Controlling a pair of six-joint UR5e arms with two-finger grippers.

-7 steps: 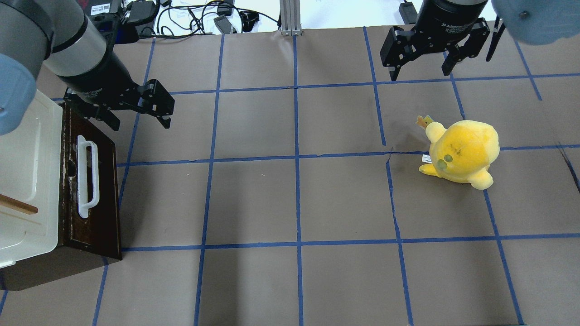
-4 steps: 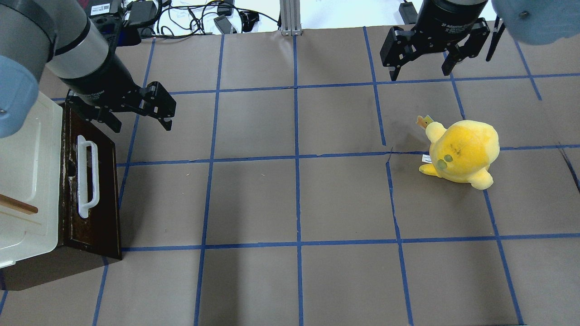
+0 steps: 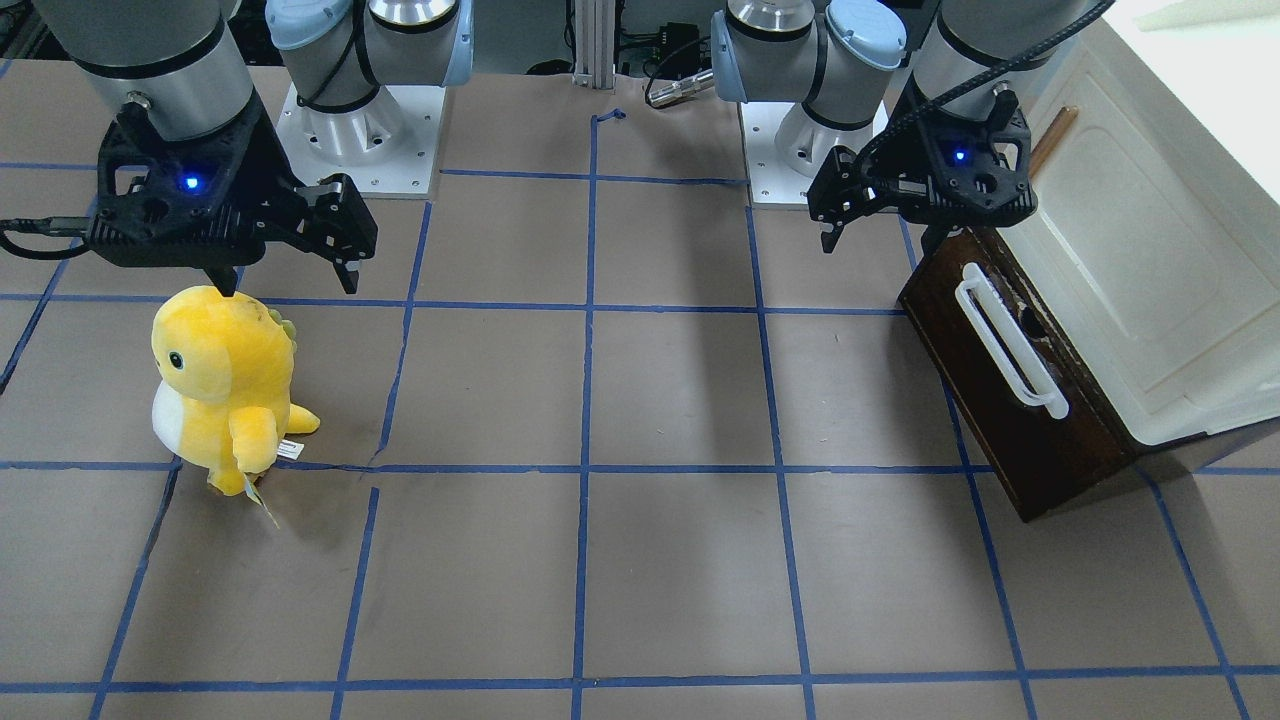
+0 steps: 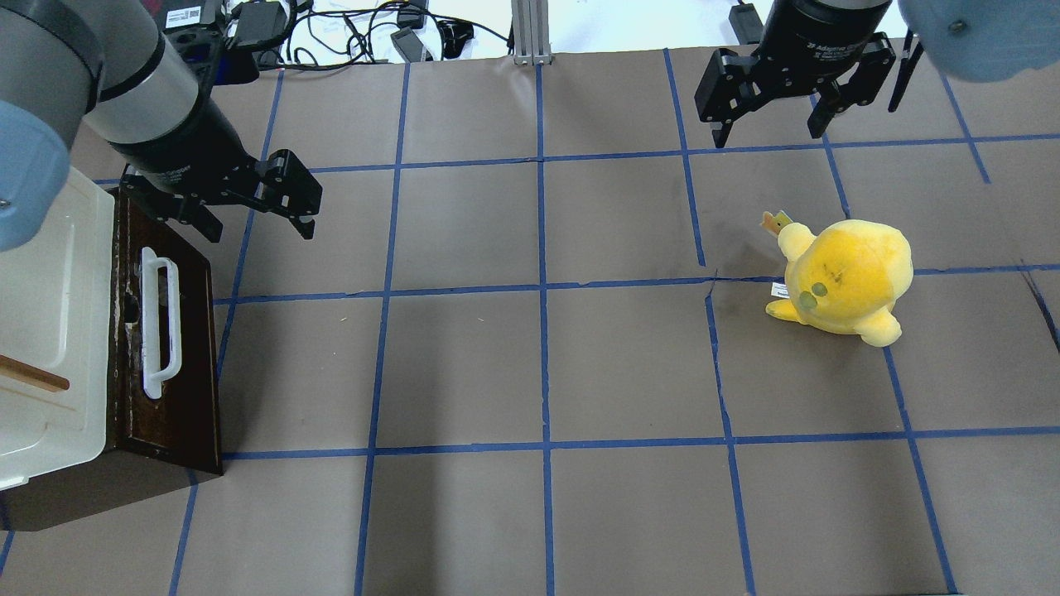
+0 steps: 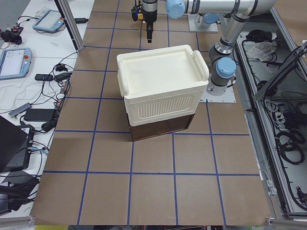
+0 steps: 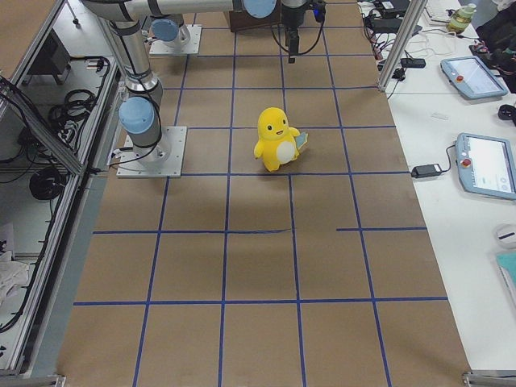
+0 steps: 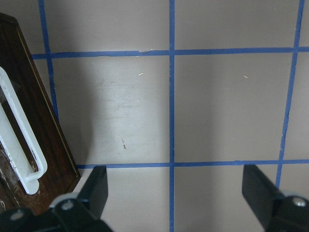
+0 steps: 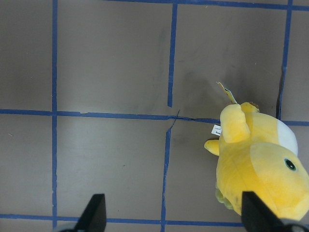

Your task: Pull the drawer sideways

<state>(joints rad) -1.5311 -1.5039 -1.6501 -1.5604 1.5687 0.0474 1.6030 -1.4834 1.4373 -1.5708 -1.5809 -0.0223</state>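
Brown paper tabletop (image 4: 464, 364) with a blue tape grid. The dark brown wooden drawer (image 4: 190, 389) with its white bar handle sits just nearside of the left gripper (image 4: 260, 228) – jaws spread. The yellow plush toy (image 4: 845, 277) sits nearside of the right gripper (image 4: 768, 136), also spread – black cables (image 4: 356, 33) beyond.

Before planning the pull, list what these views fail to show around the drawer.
Drawer interior: every view, covered by the cream cabinet top.
Drawer front and handle: exterior left view, facing away behind the cabinet.
Wooden stick: overhead view, cut by the left edge.
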